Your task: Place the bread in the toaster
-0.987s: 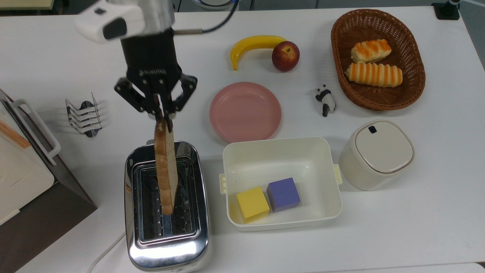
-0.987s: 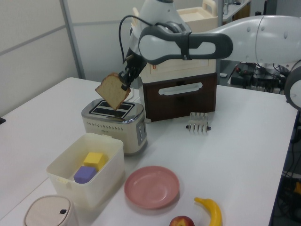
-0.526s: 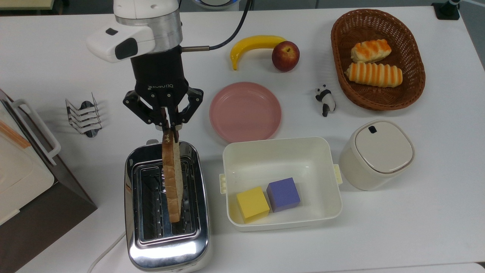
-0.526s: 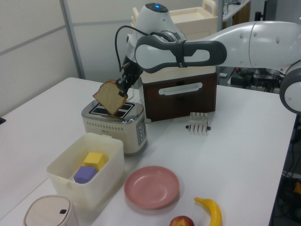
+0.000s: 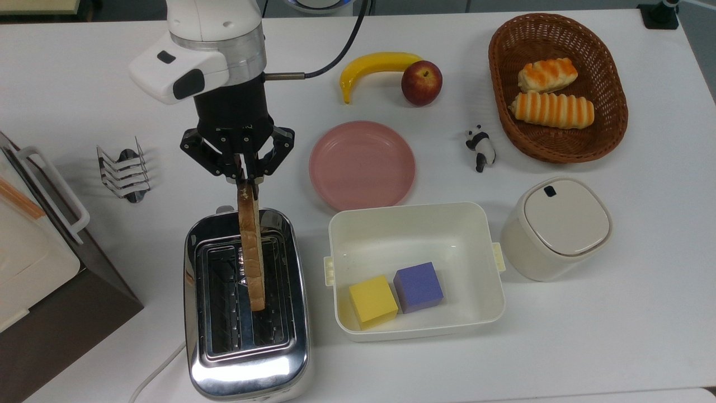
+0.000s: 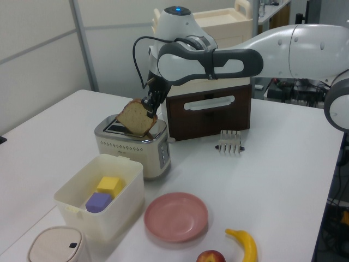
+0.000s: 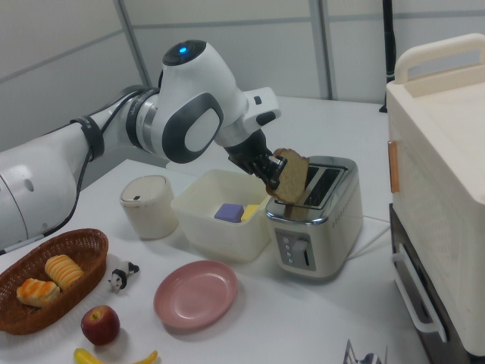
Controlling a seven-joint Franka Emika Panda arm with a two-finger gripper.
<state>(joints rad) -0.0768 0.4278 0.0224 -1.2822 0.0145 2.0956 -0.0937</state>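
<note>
The bread (image 5: 250,246) (image 6: 136,118) (image 7: 291,179), a tan slice with dark crust, hangs edge-on and tilted over the chrome two-slot toaster (image 5: 246,364) (image 6: 131,148) (image 7: 318,227). Its lower corner dips into the slot on the top view's right, while most of the slice stands above the toaster. My gripper (image 5: 244,182) (image 6: 149,105) (image 7: 270,176) is shut on the slice's upper end, just beyond the toaster's far end in the top view.
To the top view's right of the toaster stands a cream tub (image 5: 417,224) with a yellow and a purple cube. A pink plate (image 5: 362,165), banana (image 5: 375,66), apple (image 5: 421,83), panda figure (image 5: 481,148), roll basket (image 5: 556,89), lidded bin (image 5: 555,228), wire rack (image 5: 124,172) and brown cabinet (image 5: 50,280) surround it.
The gripper has swung the slice more upright and in line with the slot, and lowered it so its bottom corner now sits in the toaster's opening.
</note>
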